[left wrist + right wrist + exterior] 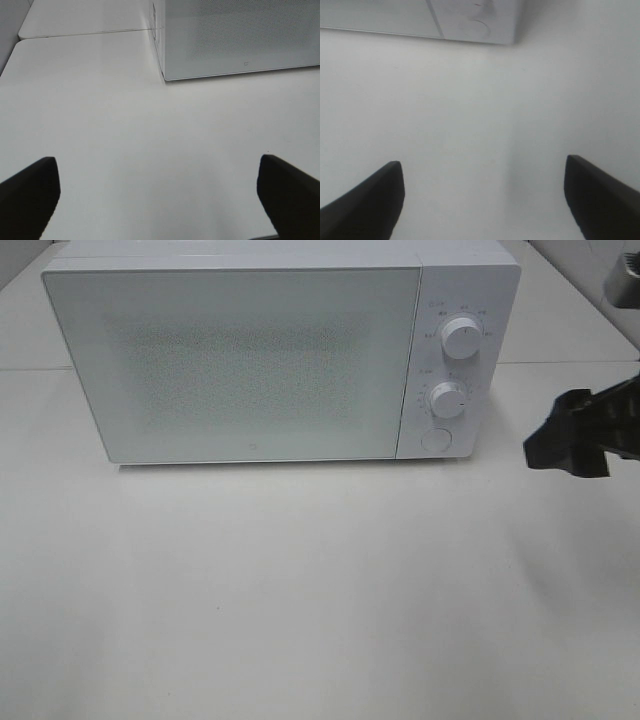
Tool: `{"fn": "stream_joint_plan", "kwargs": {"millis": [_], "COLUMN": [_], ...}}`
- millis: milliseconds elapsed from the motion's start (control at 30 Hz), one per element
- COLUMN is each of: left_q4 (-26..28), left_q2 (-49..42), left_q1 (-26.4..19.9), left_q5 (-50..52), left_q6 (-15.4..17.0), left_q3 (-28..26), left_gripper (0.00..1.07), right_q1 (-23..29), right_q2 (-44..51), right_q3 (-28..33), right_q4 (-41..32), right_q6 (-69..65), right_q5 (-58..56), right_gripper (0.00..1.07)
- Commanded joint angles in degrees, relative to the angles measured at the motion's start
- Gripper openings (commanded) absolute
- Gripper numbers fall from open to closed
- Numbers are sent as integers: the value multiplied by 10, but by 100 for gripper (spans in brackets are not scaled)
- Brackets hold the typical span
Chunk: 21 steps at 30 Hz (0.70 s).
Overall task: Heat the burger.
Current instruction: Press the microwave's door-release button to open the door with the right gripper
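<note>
White microwave [240, 360] sits at 12 o'clock on the pale table [300, 590], door shut. The right gripper [565, 445] hangs at its 3 o'clock, jaws spread wide and empty. The left gripper [157, 167] is same deal, gaping over the table. Can't tell where the burger is.

Glossy white plastic microwave [250, 350], smooth matt white tabletop [300, 590], matt black fingers [365, 205]

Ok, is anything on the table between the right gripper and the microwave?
No. Only bare white table lies between right gripper and microwave, shown in the right wrist and exterior high views.
</note>
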<state>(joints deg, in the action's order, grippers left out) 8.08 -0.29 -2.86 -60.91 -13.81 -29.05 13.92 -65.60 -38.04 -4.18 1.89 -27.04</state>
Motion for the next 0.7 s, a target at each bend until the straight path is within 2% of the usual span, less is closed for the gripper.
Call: {"fn": "stream_joint_plan", "kwargs": {"millis": [33, 67, 133, 367, 567, 700], "left_q4": [5, 5, 5, 5, 5, 5], "left_q2": [-11, -11, -11, -11, -11, -11], "left_q1": [4, 4, 4, 4, 4, 4], "left_q5": [7, 7, 7, 7, 7, 7], "left_q6": [2, 2, 2, 2, 2, 2], "left_q3": [-1, -1, -1, -1, -1, -1], "left_gripper": [103, 103, 103, 103, 103, 103], "right_q1": [-84, -84, -123, -125, -125, -125], "right_q2": [7, 7, 7, 43, 138, 245], "right_q3": [-3, -3, -3, 7, 36, 56], "right_q4": [42, 42, 50, 36, 34, 23], "right_q6": [-19, -19, -3, -3, -19, -16], "right_q5": [-87, -87, -138, -185, -244, -294], "right_gripper": [86, 86, 85, 76, 74, 74]}}
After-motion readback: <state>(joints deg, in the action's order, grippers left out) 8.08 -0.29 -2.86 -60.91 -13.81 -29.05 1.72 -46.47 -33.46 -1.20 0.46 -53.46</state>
